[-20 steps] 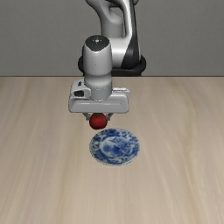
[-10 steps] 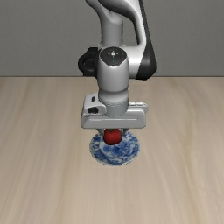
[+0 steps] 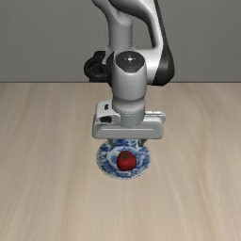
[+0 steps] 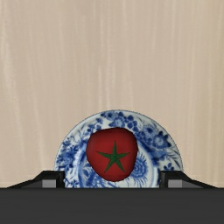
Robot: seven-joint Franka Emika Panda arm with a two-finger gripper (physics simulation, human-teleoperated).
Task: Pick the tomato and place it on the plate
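1. The tomato [image 3: 125, 162] lies on the plate [image 3: 102, 166], inside its rim, near the desk's [image 3: 38, 179] middle.
2. The gripper [image 3: 127, 145] hangs just above, its fingers [image 4: 51, 178] spread clear of the tomato.
3. Open desk surrounds the plate; its edges lie well off.

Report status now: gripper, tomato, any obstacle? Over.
Gripper open, above the plate. Tomato on the plate's middle, apart from both fingers. Nothing in the way.
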